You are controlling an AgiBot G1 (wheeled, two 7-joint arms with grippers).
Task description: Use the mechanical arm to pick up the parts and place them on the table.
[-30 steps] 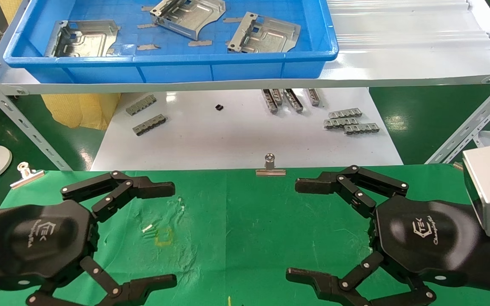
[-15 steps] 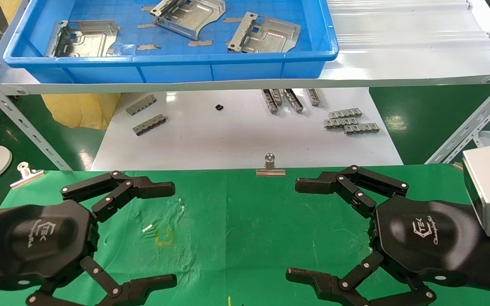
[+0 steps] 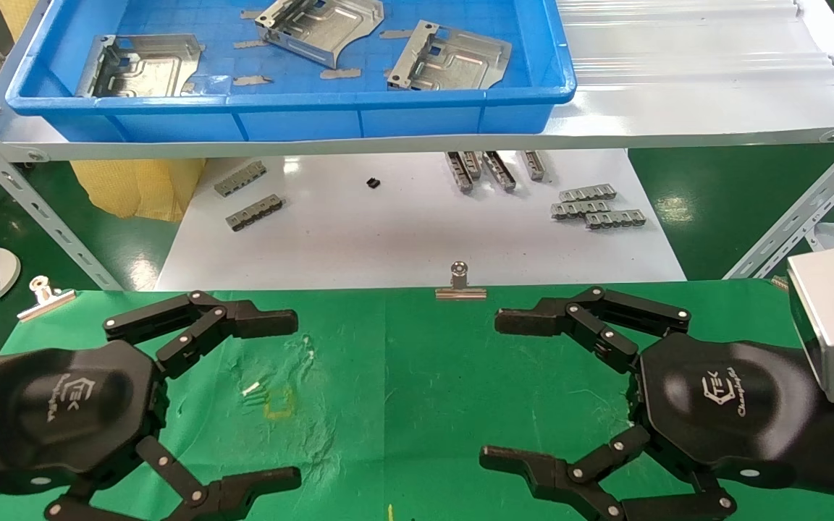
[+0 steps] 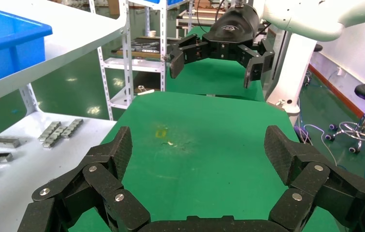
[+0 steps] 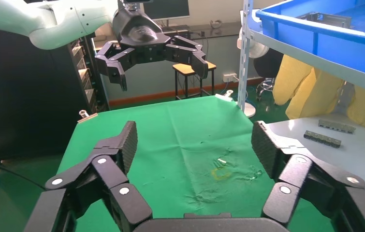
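Three silvery stamped metal parts lie in the blue tray (image 3: 294, 119) on the far shelf: one at the left (image 3: 143, 66), one in the middle (image 3: 323, 25), one at the right (image 3: 453, 61). My left gripper (image 3: 276, 398) hovers open and empty over the near left of the green table (image 3: 402, 376), beside the yellow square mark (image 3: 278, 403). My right gripper (image 3: 507, 391) hovers open and empty over the near right. Each wrist view shows its own open fingers (image 4: 117, 150) (image 5: 127, 140) over bare green cloth, with the other gripper (image 4: 214, 55) (image 5: 158, 60) farther off.
A glossy white board (image 3: 417, 239) below the shelf holds small grey toothed strips (image 3: 594, 206). Silver binder clips sit on the cloth's far edge at the middle (image 3: 460, 284) and left (image 3: 45, 295). Slanted shelf struts (image 3: 801, 210) stand at both sides.
My right gripper's fingers have closed slightly and reach a little farther left. The left gripper and the parts have not moved.
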